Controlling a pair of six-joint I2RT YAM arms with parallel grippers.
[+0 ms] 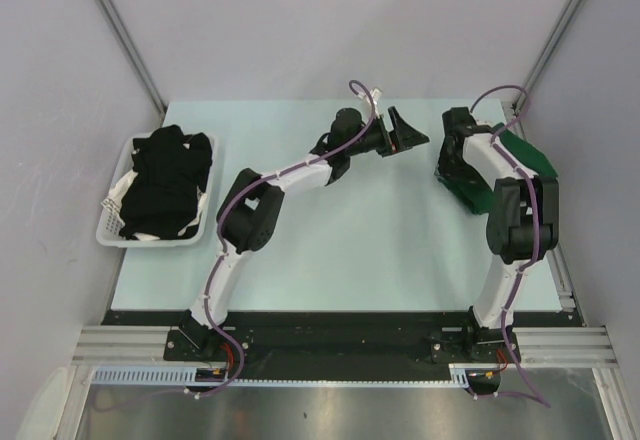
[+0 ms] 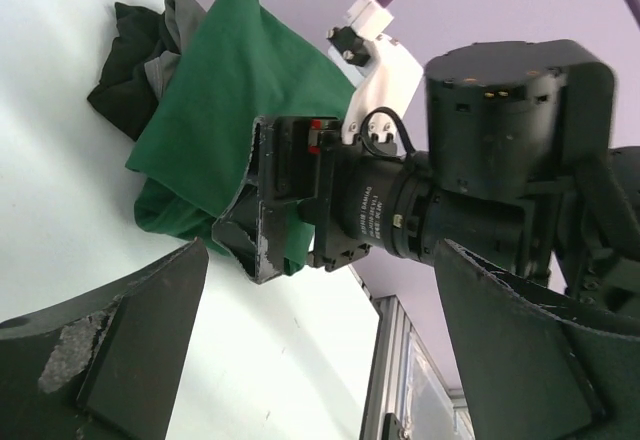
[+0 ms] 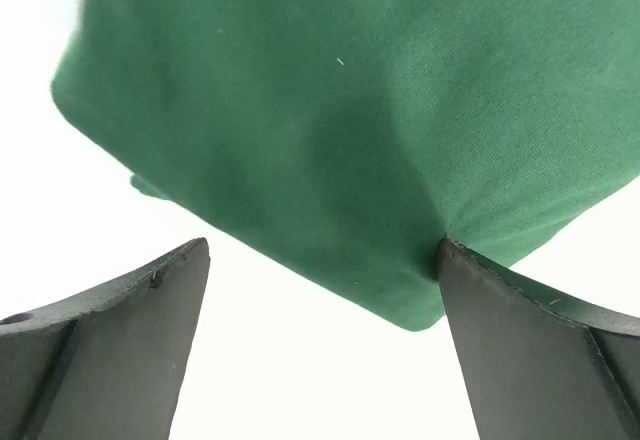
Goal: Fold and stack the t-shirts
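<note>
**Three cameras, one shirt**

The top view looks down from high at the near edge over the whole table [image 1: 380,250]. The left wrist looks sideways, close, at the right arm [image 2: 500,130] and green shirt [image 2: 230,110]. The right wrist hangs closely above that shirt.

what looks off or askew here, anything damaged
On the right, the green t-shirt lies on top of a grey one and a black one that bunch up and stick out unevenly from under it. One finger of the left gripper looks scuffed, with a pale worn patch.
</note>
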